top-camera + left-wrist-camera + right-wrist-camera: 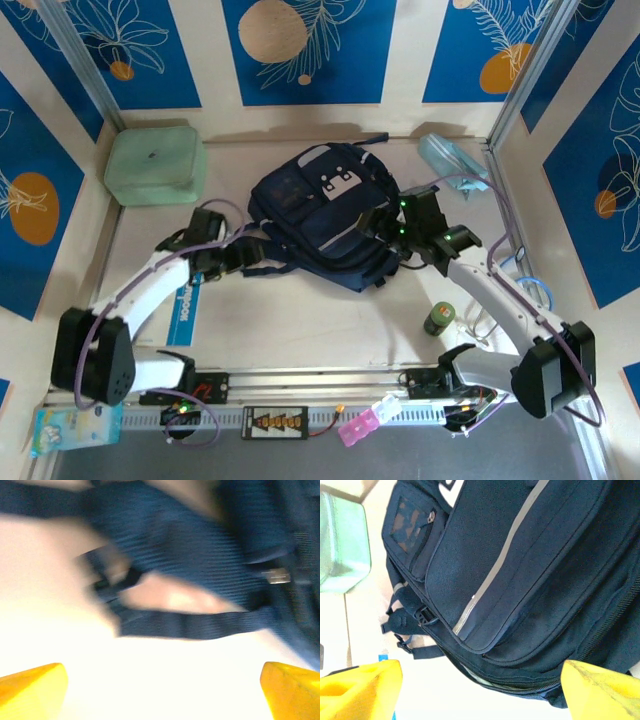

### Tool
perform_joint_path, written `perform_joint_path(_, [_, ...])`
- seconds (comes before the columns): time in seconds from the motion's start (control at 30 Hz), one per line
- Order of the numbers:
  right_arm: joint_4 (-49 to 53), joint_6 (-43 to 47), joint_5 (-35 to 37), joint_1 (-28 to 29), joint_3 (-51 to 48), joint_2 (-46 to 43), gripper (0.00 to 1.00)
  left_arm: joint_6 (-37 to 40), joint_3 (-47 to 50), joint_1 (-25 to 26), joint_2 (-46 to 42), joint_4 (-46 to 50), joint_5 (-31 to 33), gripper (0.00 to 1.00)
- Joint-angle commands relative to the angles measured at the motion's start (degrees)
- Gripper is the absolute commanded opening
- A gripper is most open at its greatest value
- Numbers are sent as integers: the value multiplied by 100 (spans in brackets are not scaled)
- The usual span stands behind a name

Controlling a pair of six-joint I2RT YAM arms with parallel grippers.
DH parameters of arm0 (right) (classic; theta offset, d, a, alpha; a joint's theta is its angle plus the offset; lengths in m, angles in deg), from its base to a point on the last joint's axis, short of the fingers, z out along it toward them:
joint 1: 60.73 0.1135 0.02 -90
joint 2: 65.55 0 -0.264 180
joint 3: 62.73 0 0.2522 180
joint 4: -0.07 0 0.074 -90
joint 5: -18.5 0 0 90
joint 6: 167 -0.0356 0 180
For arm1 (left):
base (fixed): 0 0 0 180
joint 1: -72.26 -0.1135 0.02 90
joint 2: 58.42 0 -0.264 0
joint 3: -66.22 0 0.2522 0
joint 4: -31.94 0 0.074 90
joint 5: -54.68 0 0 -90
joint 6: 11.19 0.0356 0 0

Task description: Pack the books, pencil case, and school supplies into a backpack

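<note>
Top external: backpack [322, 215] looks closed; pencil case [452, 160] unpacked, far right. Left gripper [161, 692] and right gripper [480, 690] jaws released, empty.

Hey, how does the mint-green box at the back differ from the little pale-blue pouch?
The mint-green box is opaque, rounded and boxy; the pale-blue pouch is translucent and soft. The box is clearly larger than the pouch. The box sits at the back left, the pouch at the back right. Both lie outside the backpack, one to each side of it.
</note>
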Motion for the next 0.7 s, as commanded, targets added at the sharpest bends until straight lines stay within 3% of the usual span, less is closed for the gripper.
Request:
perform_joint_path(0.0, [-118, -2, 1, 167, 293, 208, 83, -213, 524, -393, -565, 423, 697, 100])
perform_joint_path(0.1, [-72, -2, -8, 275, 420, 401, 83, -288, 896, -816, -867, 507, 871, 100])
perform_joint_path(0.33, [-48, -51, -11, 410, 511, 601, 82, -351, 1439, -1639, -831, 127, 280, 100])
perform_joint_path(0.53, [-3, -108, 9, 420, 519, 682, 82, -371, 1611, -1657, -715, -44, -44, 97])
perform_joint_path(0.67, [0, -102, -2, 421, 581, 769, 81, -997, 1939, -1443, -849, -435, -616, 93])
